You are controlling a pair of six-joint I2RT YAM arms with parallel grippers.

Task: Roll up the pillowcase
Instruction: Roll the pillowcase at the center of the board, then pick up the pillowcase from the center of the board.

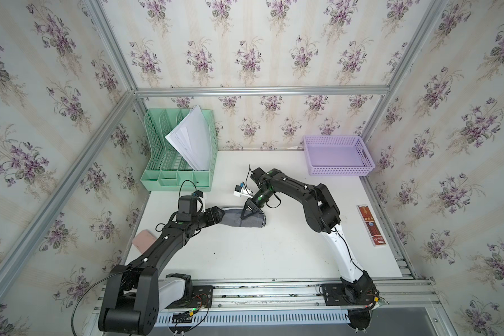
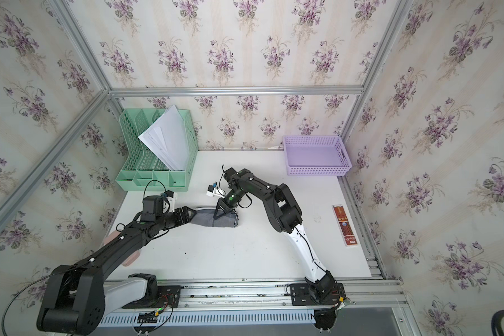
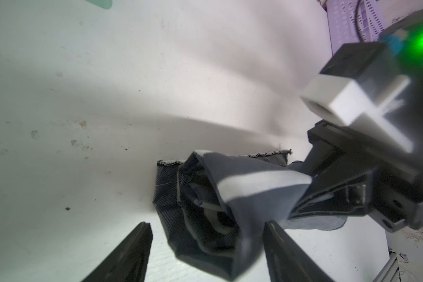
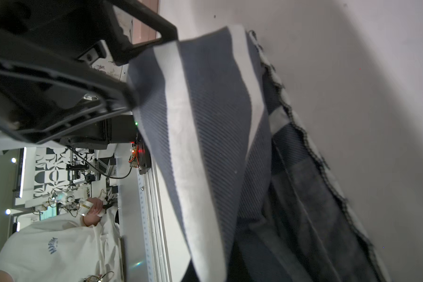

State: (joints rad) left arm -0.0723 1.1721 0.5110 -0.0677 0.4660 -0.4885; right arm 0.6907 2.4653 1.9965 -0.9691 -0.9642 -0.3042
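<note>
Pillowcase (image 1: 249,222) lies rolled on the bench (image 1: 245,261); right hand (image 1: 244,216) pinches its top layer, left hand (image 3: 206,224) gapes wide around one end (not gripping), so that end could unwind.

Left arm (image 1: 157,250) and right arm (image 1: 309,192) are both sporting black shells, white lower links (image 1: 344,256), green lights (image 1: 259,198) glowing, black cables (image 1: 186,182) looping.
</note>
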